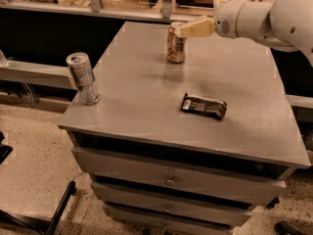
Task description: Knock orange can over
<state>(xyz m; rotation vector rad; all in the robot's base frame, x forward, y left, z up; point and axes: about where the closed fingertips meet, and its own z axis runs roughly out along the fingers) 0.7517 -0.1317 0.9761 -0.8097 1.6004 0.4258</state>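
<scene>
The orange can (176, 44) stands on the far middle of the grey cabinet top (146, 92), standing upright. My gripper (188, 30) comes in from the right on a white arm, and its pale tip is close to the can's upper right side near the rim.
A taller silver-and-blue can (83, 78) stands at the left front corner. A flat dark wrapper (204, 105) lies right of centre. The cabinet has drawers (168, 180) below. A counter with rails runs behind. A dark chair leg (58, 209) is on the floor at left.
</scene>
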